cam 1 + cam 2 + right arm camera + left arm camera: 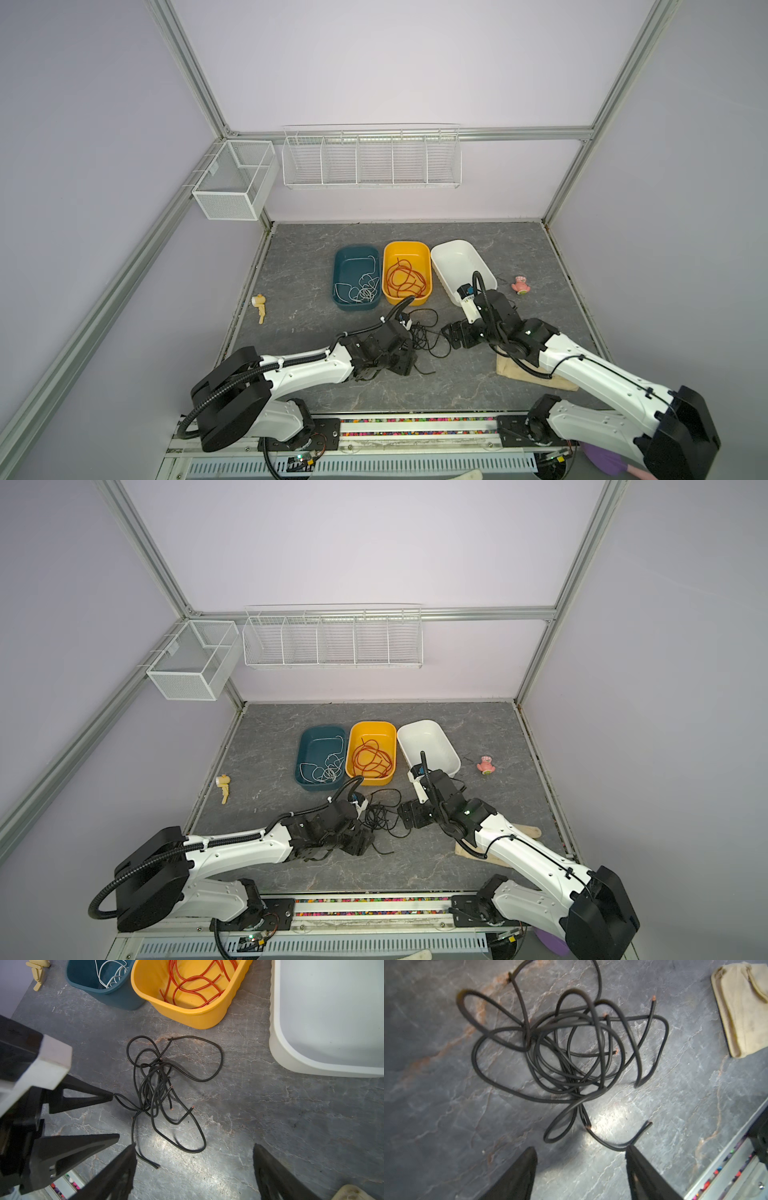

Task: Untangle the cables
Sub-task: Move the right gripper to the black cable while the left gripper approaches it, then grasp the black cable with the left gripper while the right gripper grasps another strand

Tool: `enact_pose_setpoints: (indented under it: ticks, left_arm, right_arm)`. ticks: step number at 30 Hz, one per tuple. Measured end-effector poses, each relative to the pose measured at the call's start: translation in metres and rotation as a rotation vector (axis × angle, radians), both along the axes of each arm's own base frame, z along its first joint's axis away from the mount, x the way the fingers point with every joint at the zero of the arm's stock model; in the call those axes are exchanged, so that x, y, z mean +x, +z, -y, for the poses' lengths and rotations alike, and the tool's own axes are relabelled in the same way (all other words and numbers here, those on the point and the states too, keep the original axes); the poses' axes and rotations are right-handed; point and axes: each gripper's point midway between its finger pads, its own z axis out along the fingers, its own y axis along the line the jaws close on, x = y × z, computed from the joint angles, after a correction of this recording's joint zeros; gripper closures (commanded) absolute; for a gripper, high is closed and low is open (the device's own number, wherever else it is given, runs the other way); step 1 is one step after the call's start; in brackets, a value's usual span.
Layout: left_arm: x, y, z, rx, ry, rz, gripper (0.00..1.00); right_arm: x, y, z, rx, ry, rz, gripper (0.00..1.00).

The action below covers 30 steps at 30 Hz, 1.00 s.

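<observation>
The black cables lie in one loose tangle on the table between my two grippers. White cables sit in the teal bin, red-orange cables in the yellow bin. My left gripper is open over bare table at the tangle's near edge; a loose cable end touches one fingertip. My right gripper stands open on the tangle's other side, a strand running past one fingertip. Nothing is between either pair of fingers. The left gripper also shows in the right wrist view.
An empty white bin stands right of the yellow one. A beige cloth lies under the right arm. A pink toy sits at the right, a yellow toy at the left edge. Wire baskets hang on the back wall.
</observation>
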Motion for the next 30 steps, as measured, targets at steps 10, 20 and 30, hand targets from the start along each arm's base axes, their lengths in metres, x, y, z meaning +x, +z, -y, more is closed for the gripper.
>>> enact_pose_setpoints:
  ticks: [10,20,30]
  left_arm:
    - [0.014,-0.006,-0.003,0.094,-0.046,0.1,0.51]
    - [0.021,-0.012,-0.008,0.148,-0.059,0.144,0.69]
    - [0.023,-0.009,-0.004,0.138,-0.068,0.165,0.84]
  right_arm:
    - [0.001,0.003,-0.005,0.031,0.011,0.019,0.12]
    - [0.001,-0.002,-0.006,0.042,0.016,0.022,0.11]
    - [0.0,-0.013,-0.008,0.043,0.021,0.006,0.11]
